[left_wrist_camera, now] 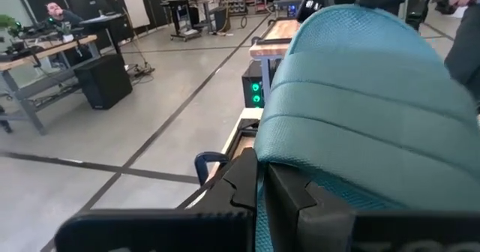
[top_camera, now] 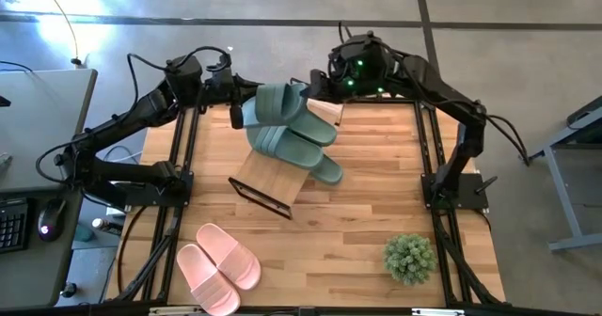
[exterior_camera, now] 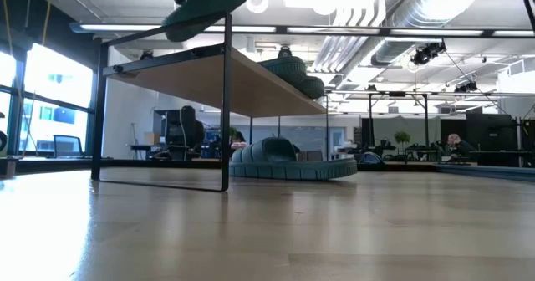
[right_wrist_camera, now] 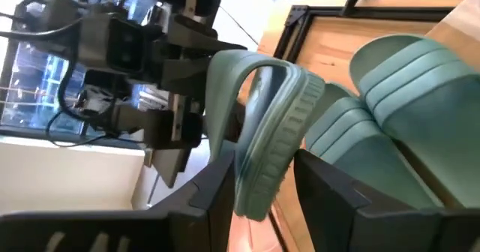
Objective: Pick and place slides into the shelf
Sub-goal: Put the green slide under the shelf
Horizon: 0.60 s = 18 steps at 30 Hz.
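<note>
The left hand (top_camera: 241, 102) hangs over the back left part of the worktop (top_camera: 367, 213). Its fingers are pinched tight on the thin edge of a green slide (top_camera: 279, 103), and it holds that slide clear of the worktop. In the left wrist view the ribbed strap of the slide (left_wrist_camera: 360, 94) rises just ahead of the closed fingers (left_wrist_camera: 240, 184).

A pink pair (top_camera: 218, 264) lies well away from this hand, at the worktop's front edge. The two lie side by side and touch.

The shelf (top_camera: 268, 177) stands just beyond and below the held slide, tilted askew to the worktop's edges. Two more green slides (top_camera: 293, 139) lie on its plank top close to the hand. A third (exterior_camera: 284, 160) lies low under the plank, its end poking out past the shelf's far side.

The right hand (top_camera: 318, 87) reaches in from the back right and meets the same held slide. Its two fingers (right_wrist_camera: 217, 184) stand partly apart with the slide (right_wrist_camera: 270, 132) edge-on between them. One finger seems to touch it, but I cannot tell whether this hand is really gripping. The left hand (right_wrist_camera: 176, 94) shows just behind the slide.

A small plant (top_camera: 409, 257) sits well away from the right hand, near the front right corner.
</note>
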Motion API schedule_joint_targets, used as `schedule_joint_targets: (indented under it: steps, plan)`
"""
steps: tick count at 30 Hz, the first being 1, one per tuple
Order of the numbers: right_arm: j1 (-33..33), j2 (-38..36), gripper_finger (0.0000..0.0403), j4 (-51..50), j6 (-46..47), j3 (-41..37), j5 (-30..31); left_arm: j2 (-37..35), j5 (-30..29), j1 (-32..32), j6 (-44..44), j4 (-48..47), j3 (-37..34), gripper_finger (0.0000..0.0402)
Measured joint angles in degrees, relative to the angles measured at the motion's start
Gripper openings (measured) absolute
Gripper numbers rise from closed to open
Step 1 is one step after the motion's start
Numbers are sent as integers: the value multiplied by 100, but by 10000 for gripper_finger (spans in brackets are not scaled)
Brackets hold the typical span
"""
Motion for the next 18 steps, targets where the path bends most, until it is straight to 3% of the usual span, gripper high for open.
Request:
schedule_joint_targets:
  steps: [8,15,18]
  plan:
    - [-48,131,116,-172,-393,1,38,40,-11,0,72,11,0,0]
    - [-110,110,24,-334,-856,2,190,40,59,0,131,17,0,0]
    - [-114,109,12,-407,-1024,1,207,40,88,-2,131,15,0,0]
